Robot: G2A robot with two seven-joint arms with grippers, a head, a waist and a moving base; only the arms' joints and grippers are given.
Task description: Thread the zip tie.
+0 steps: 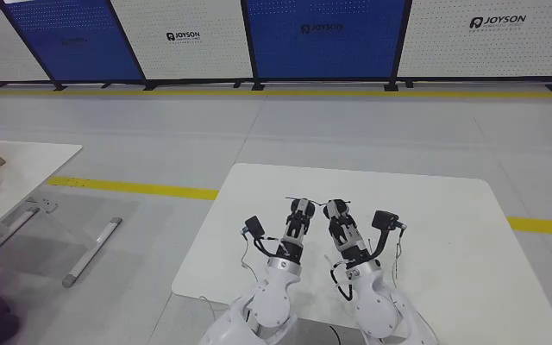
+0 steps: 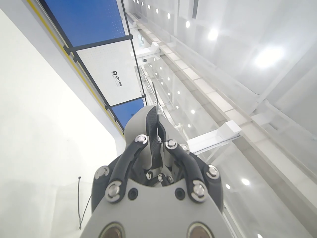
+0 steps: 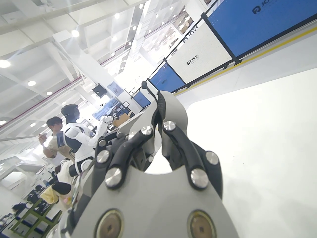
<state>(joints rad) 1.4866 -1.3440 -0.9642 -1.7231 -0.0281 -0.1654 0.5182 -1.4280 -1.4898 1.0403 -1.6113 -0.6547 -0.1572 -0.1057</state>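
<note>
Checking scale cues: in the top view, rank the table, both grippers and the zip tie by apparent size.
1. table
2. left gripper and right gripper, which look alike
3. zip tie, a thin strand between them

Grippers: two, the left gripper (image 2: pixel 155 115) and the right gripper (image 3: pixel 159 100). Each pinches one black piece, a zip tie tail (image 2: pixel 155 95) and a zip tie head (image 3: pixel 146 87); whether these are one tie or two, I cannot tell. One loose zip tie (image 2: pixel 79 199) lies at lower left. White tables: two, the near table (image 1: pixel 448 224) and the side table (image 1: pixel 34 164) at the left edge.
</note>
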